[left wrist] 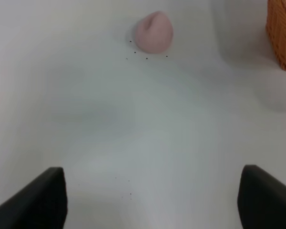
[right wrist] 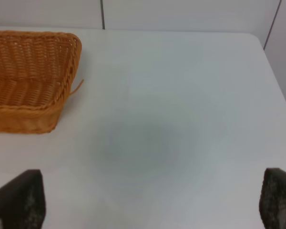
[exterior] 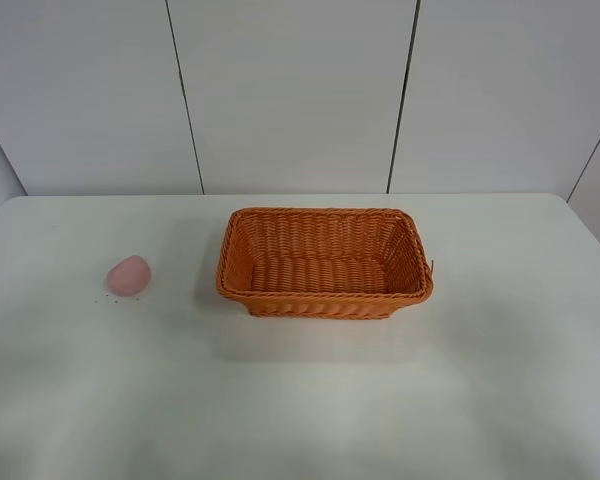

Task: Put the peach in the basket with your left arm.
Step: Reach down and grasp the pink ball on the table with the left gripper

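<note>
The peach (left wrist: 154,32) lies on the white table (exterior: 300,410), well ahead of the left gripper (left wrist: 152,200) and touched by nothing.

Nearest the left wrist camera, that gripper's two black fingertips (left wrist: 38,200) sit at the edges of the view, spread wide apart. Only bare tabletop shows between them; they hold nothing. Past them a few tiny dark specks (left wrist: 146,58) dot the table just in front of the peach. The peach rests on its side with a faint crease on top. One corner of the basket (left wrist: 281,33) shows off to the right of it.

The right gripper (right wrist: 148,202) is spread just as wide, its dark fingertips (right wrist: 19,200) over empty table, gripping nothing. The basket stands farther on, with a loose wicker strand (right wrist: 78,86) poking out from its corner.

From the high camera, the peach (exterior: 129,275) sits toward the left of the table, well apart from the basket (exterior: 325,298). The basket stands upright near the middle, open and empty. Behind the table rises a pale panelled wall (exterior: 290,90).
</note>
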{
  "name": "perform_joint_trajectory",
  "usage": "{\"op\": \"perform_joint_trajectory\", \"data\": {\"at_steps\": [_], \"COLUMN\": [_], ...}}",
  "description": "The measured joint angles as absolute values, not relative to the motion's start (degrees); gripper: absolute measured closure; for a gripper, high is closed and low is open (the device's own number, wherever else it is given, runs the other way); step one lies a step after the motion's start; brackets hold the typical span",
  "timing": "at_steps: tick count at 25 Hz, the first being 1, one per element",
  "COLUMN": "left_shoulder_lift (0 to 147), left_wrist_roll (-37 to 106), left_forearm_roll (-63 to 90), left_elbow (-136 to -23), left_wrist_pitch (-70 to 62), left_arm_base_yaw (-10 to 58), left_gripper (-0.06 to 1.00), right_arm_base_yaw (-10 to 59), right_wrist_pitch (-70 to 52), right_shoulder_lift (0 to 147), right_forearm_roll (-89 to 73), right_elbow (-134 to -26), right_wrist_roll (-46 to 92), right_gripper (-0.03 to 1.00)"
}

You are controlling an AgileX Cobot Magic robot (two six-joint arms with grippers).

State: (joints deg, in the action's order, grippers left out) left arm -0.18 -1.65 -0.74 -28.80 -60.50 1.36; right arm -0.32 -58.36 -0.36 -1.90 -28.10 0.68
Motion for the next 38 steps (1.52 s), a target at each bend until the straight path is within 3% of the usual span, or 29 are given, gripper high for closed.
{"op": "perform_joint_trajectory", "data": {"at_steps": [12,27,38], "left_shoulder_lift": [6.0,71.7,110.7], "left_wrist_roll": [-1.6,2.0,3.1], "left_forearm_roll": [-0.6,-0.3,0.0], "left_elbow": [-32.5,-54.7,-79.9], "left_wrist_pitch": [-60.2,-39.2,-38.7], "left_arm_base_yaw": [1.4,1.4,1.4], "left_gripper": [0.19,0.19,0.19], "right_arm_base_yaw": [-0.3,-0.3,-0.3], "right_wrist_pitch": [-58.4,-58.4,-58.4], "right_shoulder_lift": [-0.4,-0.4,-0.4], "right_forearm_roll": [-1.9,-1.9,-1.9], "right_elbow": [-28.1,-28.1,-28.1], "right_wrist_roll": [0.7,0.7,0.7], "right_gripper": [0.27,0.27,0.27]}}
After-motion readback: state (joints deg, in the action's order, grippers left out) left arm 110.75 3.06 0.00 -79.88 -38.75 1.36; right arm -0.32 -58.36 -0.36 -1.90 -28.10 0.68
